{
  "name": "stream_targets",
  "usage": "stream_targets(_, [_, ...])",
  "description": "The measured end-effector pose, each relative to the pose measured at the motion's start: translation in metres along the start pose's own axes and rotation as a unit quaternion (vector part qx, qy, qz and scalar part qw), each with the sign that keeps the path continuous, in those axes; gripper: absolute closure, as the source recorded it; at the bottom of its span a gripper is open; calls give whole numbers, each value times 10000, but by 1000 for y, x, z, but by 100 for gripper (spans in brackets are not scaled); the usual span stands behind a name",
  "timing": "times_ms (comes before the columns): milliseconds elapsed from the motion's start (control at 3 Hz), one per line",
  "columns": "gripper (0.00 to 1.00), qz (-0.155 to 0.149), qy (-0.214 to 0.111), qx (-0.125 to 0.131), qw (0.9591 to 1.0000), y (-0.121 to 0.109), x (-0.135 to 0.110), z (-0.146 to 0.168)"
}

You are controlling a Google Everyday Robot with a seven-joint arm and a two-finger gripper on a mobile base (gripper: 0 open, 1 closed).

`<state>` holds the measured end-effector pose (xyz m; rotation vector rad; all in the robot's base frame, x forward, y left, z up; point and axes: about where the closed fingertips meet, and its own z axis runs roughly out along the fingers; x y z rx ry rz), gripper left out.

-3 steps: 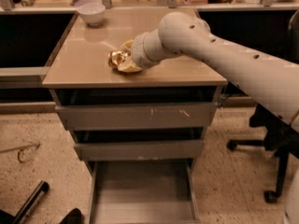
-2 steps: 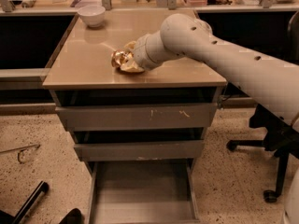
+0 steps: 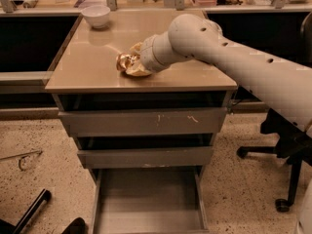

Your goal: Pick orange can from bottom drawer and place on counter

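The orange can (image 3: 125, 62), shiny and dented, rests on the beige counter (image 3: 87, 67) near its middle. My gripper (image 3: 132, 62) reaches in from the right at counter height and is opening around the can, with one finger behind it and one in front. The bottom drawer (image 3: 148, 199) of the grey cabinet is pulled out toward the camera and shows only its flat grey floor. The two shallower drawers above it are closed.
A white bowl (image 3: 96, 15) stands at the counter's back left corner. A black office chair (image 3: 287, 145) is on the floor at the right of the cabinet. Black legs (image 3: 31, 211) lie on the speckled floor at lower left. Cluttered shelves run behind the counter.
Almost nothing differs: the can and my gripper stay at the same spot on the counter, with only a slight shift of the arm.
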<state>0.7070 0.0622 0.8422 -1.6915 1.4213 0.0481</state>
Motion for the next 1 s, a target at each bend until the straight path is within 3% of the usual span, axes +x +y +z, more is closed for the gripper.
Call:
stream_targets(333, [12,0,0,0,10000,0,0,0])
stream_targets(667, [0,0,0,0,10000,0,0,0])
stream_targets(1000, [0,0,0,-1,10000,0,0,0])
